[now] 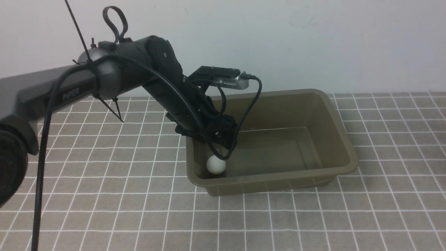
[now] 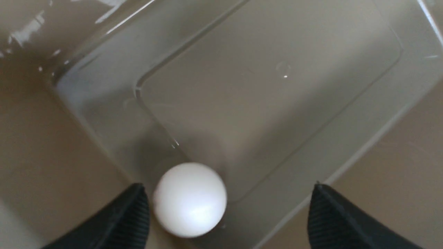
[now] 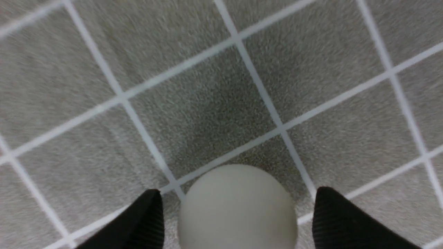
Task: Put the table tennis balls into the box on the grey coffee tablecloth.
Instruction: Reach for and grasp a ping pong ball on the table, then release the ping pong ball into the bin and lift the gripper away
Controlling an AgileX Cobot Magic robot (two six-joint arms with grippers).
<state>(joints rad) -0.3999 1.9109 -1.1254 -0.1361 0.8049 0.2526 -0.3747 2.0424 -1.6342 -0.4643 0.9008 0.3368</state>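
Front view: left arm point(image 1: 104, 75) angles down into the near-left corner of the box point(image 1: 345, 139). The left gripper point(image 2: 227, 186) is spread wide with nothing held. The first table tennis ball point(image 1: 216, 164) sits loose on the box floor in that corner, just beside one finger point(image 2: 128, 221) and well clear of the other. The box stands on the grey coffee tablecloth point(image 1: 104, 174). The right gripper point(image 3: 237, 189) shows only in its wrist view: also spread wide, straddling the second table tennis ball point(image 3: 237, 214) on the cloth, gaps both sides, no grip. Can't tell that ball's position relative to the box.
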